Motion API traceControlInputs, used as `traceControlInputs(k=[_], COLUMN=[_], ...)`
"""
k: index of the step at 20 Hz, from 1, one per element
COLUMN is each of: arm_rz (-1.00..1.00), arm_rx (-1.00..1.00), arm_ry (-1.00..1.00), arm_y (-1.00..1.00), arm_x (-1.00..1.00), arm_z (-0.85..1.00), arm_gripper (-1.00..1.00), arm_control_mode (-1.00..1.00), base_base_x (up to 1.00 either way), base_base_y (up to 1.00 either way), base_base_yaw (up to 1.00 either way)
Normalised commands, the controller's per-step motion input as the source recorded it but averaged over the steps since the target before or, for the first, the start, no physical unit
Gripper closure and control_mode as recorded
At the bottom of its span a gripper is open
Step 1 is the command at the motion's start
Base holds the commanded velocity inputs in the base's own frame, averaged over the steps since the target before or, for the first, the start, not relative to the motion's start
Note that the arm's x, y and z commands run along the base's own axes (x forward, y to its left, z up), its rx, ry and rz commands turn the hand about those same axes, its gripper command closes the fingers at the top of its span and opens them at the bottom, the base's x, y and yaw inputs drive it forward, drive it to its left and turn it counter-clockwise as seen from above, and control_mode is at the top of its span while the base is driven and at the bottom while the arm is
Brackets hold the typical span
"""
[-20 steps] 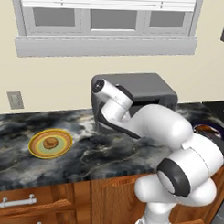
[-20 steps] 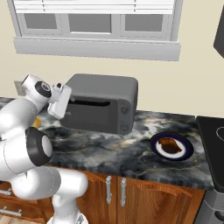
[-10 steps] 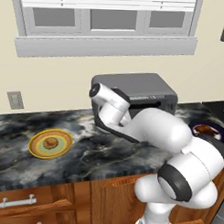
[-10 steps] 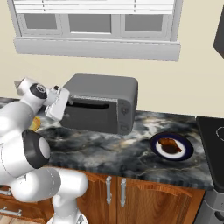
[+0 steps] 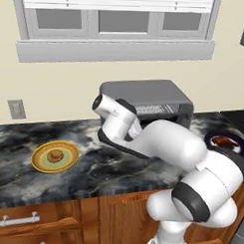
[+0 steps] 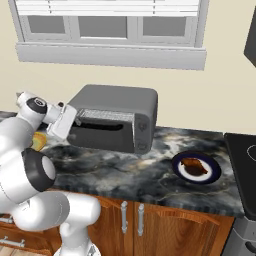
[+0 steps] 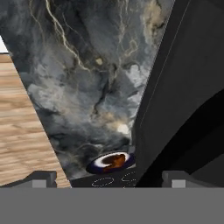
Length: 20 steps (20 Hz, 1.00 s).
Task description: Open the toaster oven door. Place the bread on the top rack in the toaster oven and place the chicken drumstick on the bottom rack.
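While no writing readable, toaster oven door point(image 6: 102, 132) ajar; tool point(image 7: 107, 177) apparently apart, empty.

You get both base views looking down across the toaster oven point(image 5: 145, 97) from opposite sides; your hand view hugs its door point(image 7: 183, 87).

Toaster oven point(image 6: 115, 117) at counter point(image 6: 150, 172) rear; bread point(image 5: 55, 155) left, chicken drumstick point(image 6: 194, 165) right, each plated.
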Motion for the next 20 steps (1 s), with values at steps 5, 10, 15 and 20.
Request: traceControlInputs(k=[5, 10, 15, 20], arm_rz=[0.00, 0.00, 0.03, 0.07], arm_rx=[-0.06, -0.04, -0.01, -0.03], arm_ry=[0.19, 0.18, 0.18, 0.20], arm_y=[0.08, 0.03, 0.00, 0.00], arm_x=[-0.30, -0.26, -0.14, -0.19], arm_z=[-0.94, -0.89, -0.73, -0.68], arm_gripper=[-1.00, -1.00, -1.00, -1.00], arm_control_mode=[-1.00, -1.00, -1.00, -1.00], base_base_x=[0.00, 0.00, 0.00, 0.00], base_base_y=[0.00, 0.00, 0.00, 0.00], base_base_yaw=[0.00, 0.00, 0.00, 0.00])
